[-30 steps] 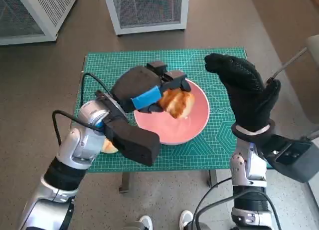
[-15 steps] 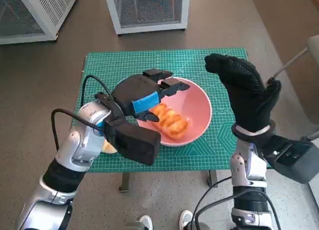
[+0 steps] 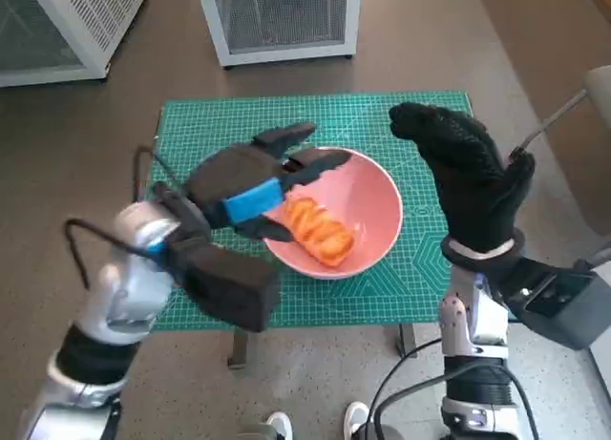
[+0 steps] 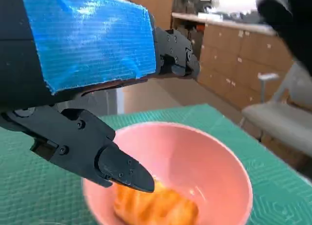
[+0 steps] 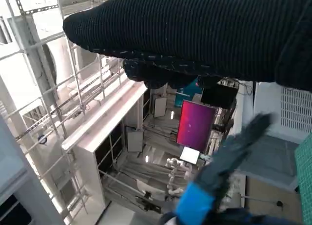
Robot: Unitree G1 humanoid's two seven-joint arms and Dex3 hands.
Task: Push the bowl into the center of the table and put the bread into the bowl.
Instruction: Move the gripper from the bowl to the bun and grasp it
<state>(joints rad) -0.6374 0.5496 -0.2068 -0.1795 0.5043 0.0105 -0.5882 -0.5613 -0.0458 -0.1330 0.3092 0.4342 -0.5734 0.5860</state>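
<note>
one pink bowl [image 3: 377,216] is sitting near the middle of the green cutting mat [image 3: 210,125], with one bread [image 3: 320,230] lying inside it. the left hand [image 3: 243,187] is hovering over the bowl's left rim, fingers spread, holding nothing. the right hand [image 3: 468,178] is hanging upright beside the bowl, fingers apart, empty.

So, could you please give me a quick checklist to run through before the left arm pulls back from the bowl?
1. Bread lies inside the pink bowl: ok.
2. Left hand holds nothing, fingers apart: ok.
3. Left fingers apart from the bread: ok.
4. Bowl sits near the middle of the green mat: ok.
5. Right hand is raised beside the bowl, holding nothing: ok.
</note>
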